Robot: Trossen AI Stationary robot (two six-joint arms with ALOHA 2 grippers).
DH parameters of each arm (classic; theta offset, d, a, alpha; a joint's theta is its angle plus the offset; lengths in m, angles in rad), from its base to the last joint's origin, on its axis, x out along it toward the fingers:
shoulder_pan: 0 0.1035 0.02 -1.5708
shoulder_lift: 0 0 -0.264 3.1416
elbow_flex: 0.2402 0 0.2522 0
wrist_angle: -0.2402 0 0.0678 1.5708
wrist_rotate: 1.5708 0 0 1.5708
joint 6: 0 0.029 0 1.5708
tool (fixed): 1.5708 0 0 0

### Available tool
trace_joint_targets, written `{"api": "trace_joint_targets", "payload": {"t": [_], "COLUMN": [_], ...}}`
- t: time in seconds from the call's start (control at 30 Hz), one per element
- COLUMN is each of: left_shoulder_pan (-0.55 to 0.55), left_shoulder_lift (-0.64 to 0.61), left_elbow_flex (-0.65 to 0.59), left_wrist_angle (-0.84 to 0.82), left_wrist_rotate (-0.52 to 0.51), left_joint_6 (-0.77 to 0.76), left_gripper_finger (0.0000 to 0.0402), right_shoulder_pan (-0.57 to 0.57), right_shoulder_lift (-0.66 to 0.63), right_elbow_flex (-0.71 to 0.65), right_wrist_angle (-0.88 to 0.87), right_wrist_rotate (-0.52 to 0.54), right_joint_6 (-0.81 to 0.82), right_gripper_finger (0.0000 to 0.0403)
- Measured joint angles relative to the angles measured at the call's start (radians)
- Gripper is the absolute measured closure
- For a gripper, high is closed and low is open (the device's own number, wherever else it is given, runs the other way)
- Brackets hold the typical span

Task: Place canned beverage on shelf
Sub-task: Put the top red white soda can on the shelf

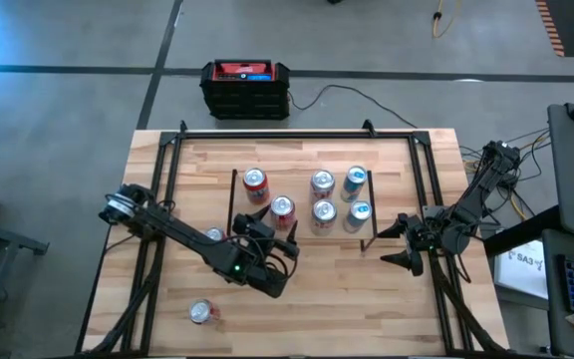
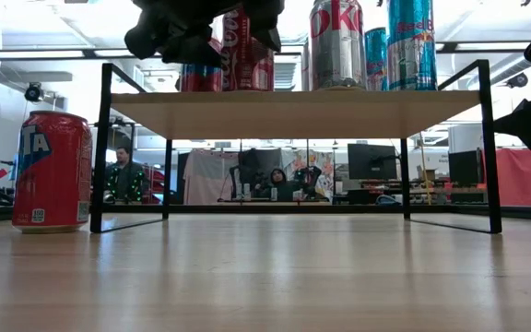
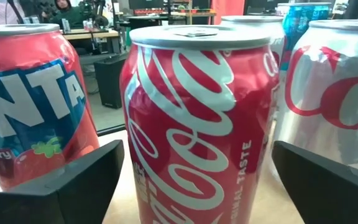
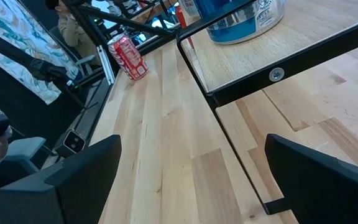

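Nearest on the desk [image 1: 387, 289], a red can [image 1: 203, 312] stands alone, still off the shelf [image 1: 302, 239], so at least that one looks left to do. A second can [image 1: 214, 235] peeps out beside the left arm, also on the desk as far as I can tell. The left gripper [image 1: 267, 237] sits at the shelf's front edge with its jaws spread wide on either side of a red cola can [image 1: 282, 208] that stands upright on the shelf board, seemingly let go. Beyond it stand another red can [image 1: 255, 181], two silver cans [image 1: 323, 196] and two blue cans [image 1: 356, 196]. The right gripper [image 1: 403, 242] waits off the shelf's right end, jaws wide and empty.
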Motion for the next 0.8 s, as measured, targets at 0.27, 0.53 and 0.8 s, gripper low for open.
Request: {"api": "trace_joint_targets", "payload": {"t": [0.27,0.53,0.8], "left_shoulder_pan": [-0.023,-0.046,-0.048], "left_shoulder_lift": [-0.01,-0.046,-0.139], "left_elbow_flex": [0.0,0.0,0.0], "left_wrist_angle": [-0.001,-0.001,-0.004], "left_wrist_rotate": [0.006,0.013,0.188], "left_joint_6": [0.0,-0.002,-0.009], "left_gripper_finger": [0.0004,0.0003,0.0003], "right_shoulder_pan": [0.0,0.0,0.0], "right_shoulder_lift": [0.0,0.0,0.0], "right_elbow_flex": [0.0,0.0,0.0], "right_wrist_angle": [0.0,0.0,0.0], "right_wrist_rotate": [0.0,0.0,0.0], "right_joint_6": [0.0,0.0,0.0], "right_gripper_finger": [0.0019,0.0019,0.0019]}}
